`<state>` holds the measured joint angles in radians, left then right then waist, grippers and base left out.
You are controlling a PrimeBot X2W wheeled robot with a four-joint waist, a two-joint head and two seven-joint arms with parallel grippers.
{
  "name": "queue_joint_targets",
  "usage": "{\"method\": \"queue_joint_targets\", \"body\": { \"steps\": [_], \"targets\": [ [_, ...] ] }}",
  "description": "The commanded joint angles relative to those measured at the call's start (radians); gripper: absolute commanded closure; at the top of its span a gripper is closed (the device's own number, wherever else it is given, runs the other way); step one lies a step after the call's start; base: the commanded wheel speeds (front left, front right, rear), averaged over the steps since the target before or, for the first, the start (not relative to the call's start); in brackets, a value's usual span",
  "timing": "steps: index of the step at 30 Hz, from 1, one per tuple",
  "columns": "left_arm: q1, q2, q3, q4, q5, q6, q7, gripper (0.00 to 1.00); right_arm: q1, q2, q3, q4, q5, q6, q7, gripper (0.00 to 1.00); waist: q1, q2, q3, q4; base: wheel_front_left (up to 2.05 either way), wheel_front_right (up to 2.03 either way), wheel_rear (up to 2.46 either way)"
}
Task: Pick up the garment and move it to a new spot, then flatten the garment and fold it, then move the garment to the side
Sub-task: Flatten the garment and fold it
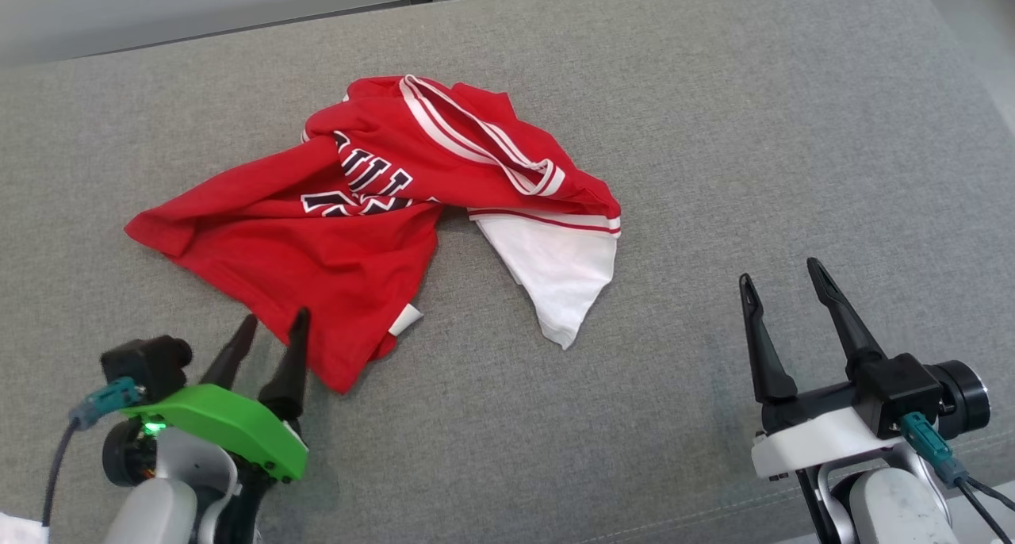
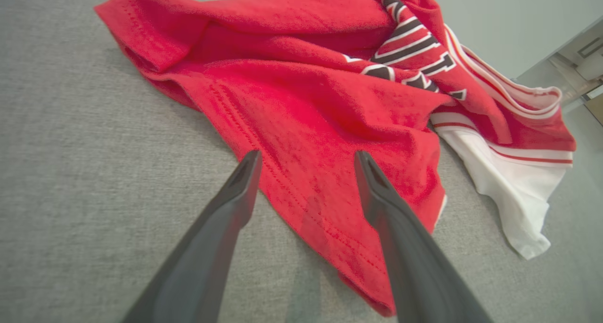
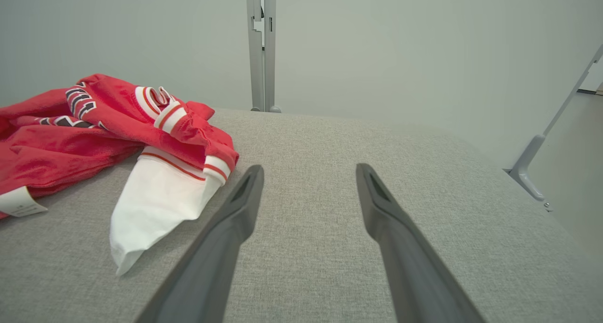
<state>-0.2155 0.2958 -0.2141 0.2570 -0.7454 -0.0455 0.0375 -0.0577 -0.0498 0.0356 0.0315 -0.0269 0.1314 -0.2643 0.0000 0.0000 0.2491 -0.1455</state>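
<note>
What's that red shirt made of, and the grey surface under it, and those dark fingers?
Shirt: soft knit cloth, likely cotton jersey, matte; it creases limply and has stitched hems.
Surface: woven grey upholstery fabric, matte, with a visible weave and a seam near the front edge.
Fingers: probably hard plastic, dark and smooth with a dull sheen.

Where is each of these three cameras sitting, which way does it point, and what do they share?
Head view: on the robot's head, looking down at the garment on the grey cushion; left end effector and right end effector show.
Left wrist view: on the left wrist, looking along its fingers at the garment's red hem.
Right wrist view: on the right wrist, looking across the cushion toward a wall, along its fingers.
All three share the garment.
</note>
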Motion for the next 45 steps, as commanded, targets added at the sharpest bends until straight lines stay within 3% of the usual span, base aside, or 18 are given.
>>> {"method": "queue_joint_targets", "body": {
  "steps": [1,4,7,12,21,22,24,26,27,37,40,45],
  "targets": [
    [0.042,-0.003,-0.036,-0.067,0.023,0.01,0.029,0.0,-0.01,-0.001,0.001,-0.001,-0.007,-0.001,0.0,0.0,0.0,0.0,0.0,0.005,0.0,0.0,0.0],
    [0.092,-0.023,-0.098,-0.15,0.033,0.015,0.081,0.0,-0.02,-0.001,0.008,-0.002,-0.009,-0.001,0.0,0.0,0.0,0.0,0.005,-0.003,0.0,0.0,0.0],
    [0.106,-0.008,-0.121,-0.174,0.063,0.038,0.099,0.0,-0.027,-0.001,0.014,-0.001,-0.007,-0.001,0.0,0.0,0.0,0.0,0.009,-0.017,0.0,0.0,0.0],
    [0.095,-0.02,-0.133,-0.166,0.07,0.049,0.106,0.0,-0.023,-0.001,0.012,-0.003,-0.007,-0.001,0.0,0.0,0.0,0.0,0.016,-0.035,0.0,0.0,0.0],
    [0.093,0.023,-0.154,-0.106,0.108,0.058,0.126,0.0,-0.022,-0.001,0.008,0.0,0.004,-0.001,0.0,0.0,0.0,0.0,0.019,-0.063,0.0,0.0,0.0],
    [0.096,0.026,-0.154,-0.099,0.111,0.059,0.124,0.03,-0.021,-0.001,0.008,0.0,0.004,-0.001,0.0,0.0,0.0,0.0,0.019,-0.063,0.0,0.0,0.0],
    [0.103,0.036,-0.156,-0.087,0.119,0.063,0.124,0.46,-0.017,-0.001,0.008,0.001,0.006,-0.001,0.0,0.0,0.0,0.0,0.016,-0.063,0.0,0.0,0.0],
    [0.108,0.043,-0.156,-0.076,0.125,0.065,0.121,0.73,-0.015,-0.001,0.009,0.003,0.006,-0.001,0.0,0.0,0.0,0.0,0.014,-0.061,0.0,0.0,0.0],
    [0.108,0.045,-0.158,-0.07,0.125,0.062,0.119,1.0,-0.015,-0.001,0.008,0.002,0.006,-0.001,0.0,0.0,0.0,0.0,0.014,-0.059,0.0,0.0,0.0],
    [0.067,0.069,-0.134,-0.039,0.115,0.039,0.073,1.0,-0.017,-0.001,0.009,0.005,-0.005,-0.001,0.0,0.0,0.0,0.0,-0.004,-0.039,0.0,0.0,0.0],
    [0.104,0.101,-0.113,-0.134,0.114,0.053,0.077,1.0,0.0,-0.001,0.0,0.003,-0.005,-0.001,0.0,0.0,0.0,0.0,-0.015,-0.032,0.0,0.0,0.0],
    [0.241,0.237,-0.101,-0.42,0.13,0.084,0.194,1.0,0.021,-0.001,-0.003,0.005,-0.002,-0.001,0.0,0.0,0.0,0.0,-0.026,0.001,0.0,0.0,0.0]
  ]
}}
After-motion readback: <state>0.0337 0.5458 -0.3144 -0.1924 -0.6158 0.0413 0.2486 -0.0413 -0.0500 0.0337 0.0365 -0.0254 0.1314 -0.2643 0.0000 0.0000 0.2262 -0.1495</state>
